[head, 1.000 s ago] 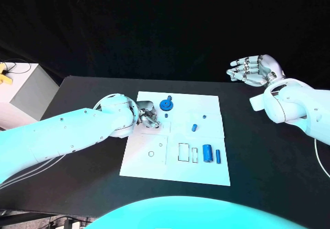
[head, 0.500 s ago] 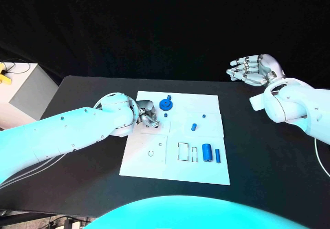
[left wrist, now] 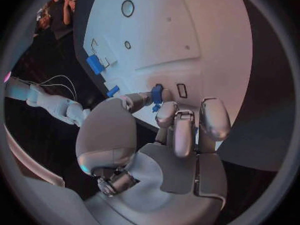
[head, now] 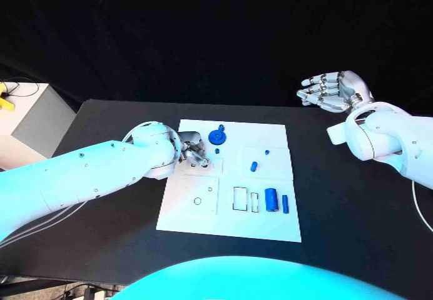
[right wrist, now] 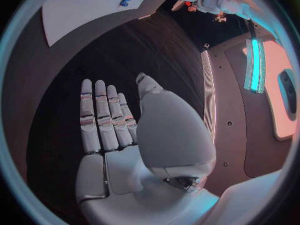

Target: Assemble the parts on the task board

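Head view: left hand [head: 191,150] pinches small blue part [left wrist: 157,94] above task board [head: 271,222].

A big black table [head: 108,250] stood in front of a dark black curtain [head: 181,44]. Just beside the table's far left corner sat a pale box [head: 32,122]. Something small and yellow [head: 7,100] lay on top of the box, with a thin dark wire [head: 32,87] curling next to it.

Blue parts [head: 271,201] lie on the white task board [head: 271,134], black table [head: 343,206].
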{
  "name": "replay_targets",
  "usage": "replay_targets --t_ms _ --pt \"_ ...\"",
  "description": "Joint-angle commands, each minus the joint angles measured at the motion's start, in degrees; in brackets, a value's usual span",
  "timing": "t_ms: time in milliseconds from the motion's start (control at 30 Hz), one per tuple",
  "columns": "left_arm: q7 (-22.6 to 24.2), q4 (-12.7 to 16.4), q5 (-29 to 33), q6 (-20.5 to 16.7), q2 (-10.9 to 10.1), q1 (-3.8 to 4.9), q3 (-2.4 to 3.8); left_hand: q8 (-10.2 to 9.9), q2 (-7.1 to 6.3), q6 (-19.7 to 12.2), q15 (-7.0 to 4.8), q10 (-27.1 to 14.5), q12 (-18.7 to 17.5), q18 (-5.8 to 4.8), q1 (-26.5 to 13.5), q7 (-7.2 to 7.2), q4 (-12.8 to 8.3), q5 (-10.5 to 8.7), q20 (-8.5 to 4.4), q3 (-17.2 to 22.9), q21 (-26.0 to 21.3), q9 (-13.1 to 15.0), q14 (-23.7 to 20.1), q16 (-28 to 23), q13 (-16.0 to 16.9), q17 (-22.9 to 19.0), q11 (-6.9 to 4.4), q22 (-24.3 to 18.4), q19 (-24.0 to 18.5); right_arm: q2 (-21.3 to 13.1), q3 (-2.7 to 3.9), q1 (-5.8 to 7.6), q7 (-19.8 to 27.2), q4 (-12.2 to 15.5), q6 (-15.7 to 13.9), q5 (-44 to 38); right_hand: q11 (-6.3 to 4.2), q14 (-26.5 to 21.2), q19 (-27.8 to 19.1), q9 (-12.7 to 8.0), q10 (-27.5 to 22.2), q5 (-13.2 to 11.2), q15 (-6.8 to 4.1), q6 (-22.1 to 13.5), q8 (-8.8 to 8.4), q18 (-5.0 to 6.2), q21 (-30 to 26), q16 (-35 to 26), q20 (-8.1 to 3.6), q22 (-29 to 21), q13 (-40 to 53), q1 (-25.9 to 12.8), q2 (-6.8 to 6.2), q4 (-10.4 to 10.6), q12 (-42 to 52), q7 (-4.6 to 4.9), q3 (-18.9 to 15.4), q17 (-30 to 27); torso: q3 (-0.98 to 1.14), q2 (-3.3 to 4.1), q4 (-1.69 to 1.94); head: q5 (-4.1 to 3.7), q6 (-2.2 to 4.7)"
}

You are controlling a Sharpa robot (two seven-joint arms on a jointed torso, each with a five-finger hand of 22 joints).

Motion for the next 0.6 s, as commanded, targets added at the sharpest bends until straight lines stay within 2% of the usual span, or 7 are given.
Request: replay_targets --t_ms 33,367,600 --pt "0.4 0.1 0.6 1.1 0.3 -0.36 -0.27 -0.3 0.1 1.2 -0.51 0.1 -0.2 -0.5 -0.4 -1.36 -1.4 -0.38 -0.21 0.9 -0.2 0.1 5.3 0.1 0.1 12.7 -0.12 0.0 0.2 0.0 0.02 -0.02 0.7 0.1 0.3 -0.2 0.12 0.3 0.3 -0.1 0.4 0.2 0.08 0.4 -0.36 0.83 0.1 -0.2 0.1 -0.1 -0.1 -0.5 -0.09 0.4 -0.2 1.42 0.0 -0.1 0.0 -0.02 0.01 0.0 0.0" --pt "0.4 -0.1 0.6 0.9 0.4 -0.38 -0.27 -0.5 0.14 1.5 -0.56 0.1 -0.3 -0.5 -0.7 -1.4 0.2 -0.45 -0.26 -1.7 -0.3 0.2 5.3 0.0 0.2 12.7 -0.15 0.0 0.3 -0.1 0.02 -0.02 0.7 0.1 0.3 -0.2 0.13 0.2 0.3 -0.1 0.4 0.2 0.1 0.4 -0.39 0.82 0.1 -0.3 0.11 -0.2 -0.1 -0.5 -0.09 0.4 -0.3 1.42 0.0 -0.2 0.0 0.0 0.02 -0.05 0.0" --pt "0.4 -0.2 0.6 0.7 0.4 -0.38 -0.27 -0.7 0.35 1.8 -0.55 0.0 -0.3 -0.51 -1.1 -1.38 2.0 -0.44 -0.27 -4.5 -0.4 0.3 5.3 0.0 0.3 12.7 -0.13 0.0 0.3 0.0 0.02 -0.03 0.7 0.1 0.3 -0.2 0.14 0.2 0.3 -0.1 0.4 0.2 0.11 0.4 -0.41 0.81 0.1 -0.3 0.12 -0.2 -0.1 -0.6 -0.08 0.4 -0.3 1.42 0.0 -0.2 -0.01 0.01 0.05 -0.11 0.0"
